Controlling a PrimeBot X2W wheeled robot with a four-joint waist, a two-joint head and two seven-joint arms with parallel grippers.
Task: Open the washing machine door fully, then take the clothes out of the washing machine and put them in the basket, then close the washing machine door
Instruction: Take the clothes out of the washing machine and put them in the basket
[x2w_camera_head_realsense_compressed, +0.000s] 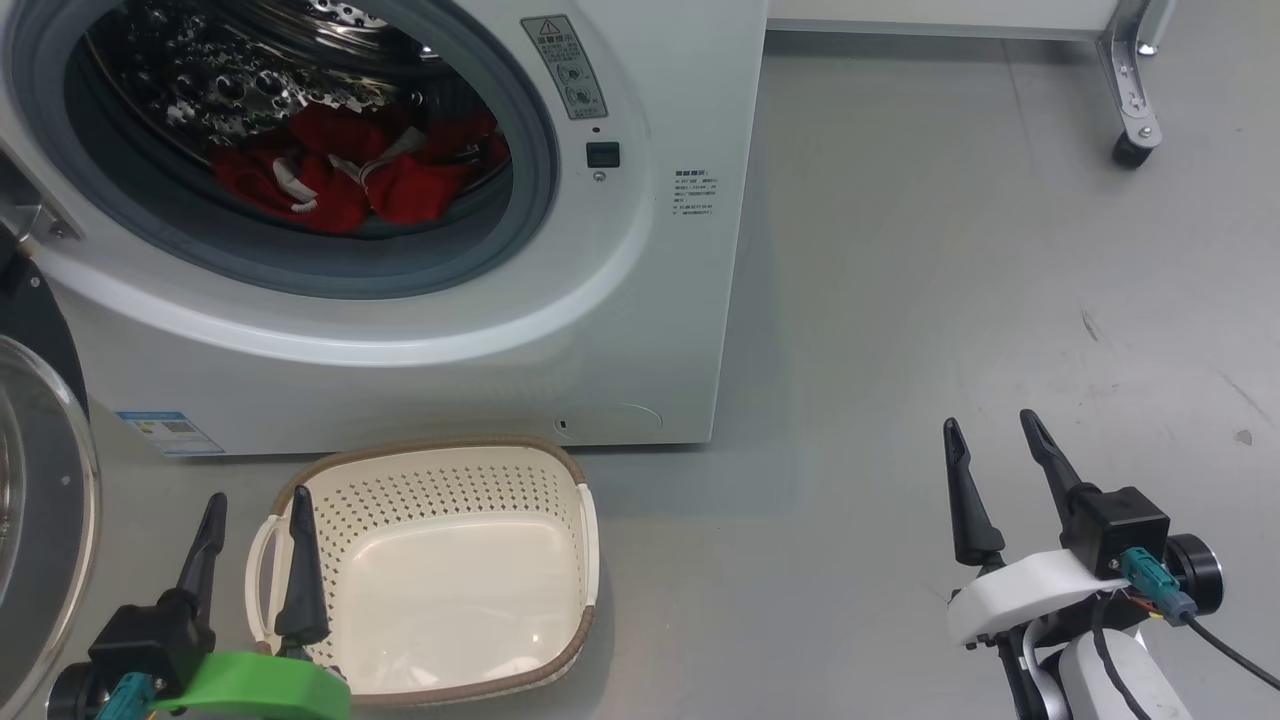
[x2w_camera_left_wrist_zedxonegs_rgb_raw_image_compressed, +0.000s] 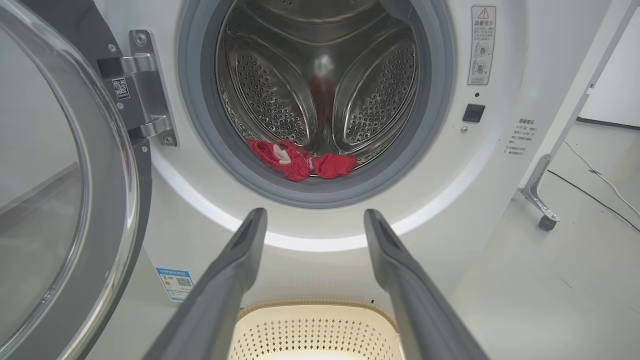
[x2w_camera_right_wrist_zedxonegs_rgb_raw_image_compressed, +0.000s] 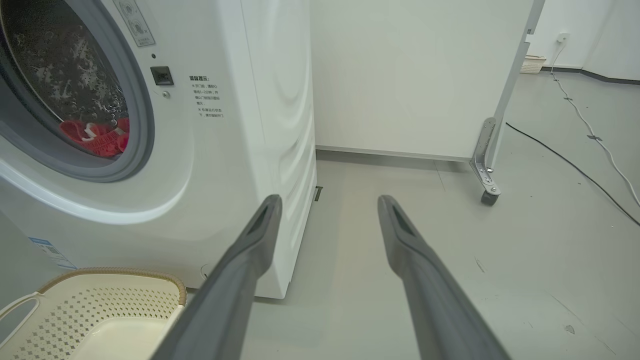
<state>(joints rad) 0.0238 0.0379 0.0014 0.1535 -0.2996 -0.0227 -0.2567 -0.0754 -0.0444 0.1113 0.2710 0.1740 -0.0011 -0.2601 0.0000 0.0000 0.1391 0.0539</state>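
Head view: bright red fabric clothes (x2w_camera_head_realsense_compressed: 350, 185) lie low inside the big white washing machine (x2w_camera_head_realsense_compressed: 620, 320); its black-rimmed round glass door (x2w_camera_head_realsense_compressed: 45, 480) stands open at left, the small cream perforated basket (x2w_camera_head_realsense_compressed: 450, 447) just before it. Left wrist view: left gripper (x2w_camera_left_wrist_zedxonegs_rgb_raw_image_compressed: 315, 215) spread wide above the basket. Right wrist view: right gripper (x2w_camera_right_wrist_zedxonegs_rgb_raw_image_compressed: 327, 200) spread wide over grey floor (x2w_camera_right_wrist_zedxonegs_rgb_raw_image_compressed: 500, 250).

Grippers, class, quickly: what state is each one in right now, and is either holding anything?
Left gripper: open, holding nothing.
Right gripper: open, holding nothing.
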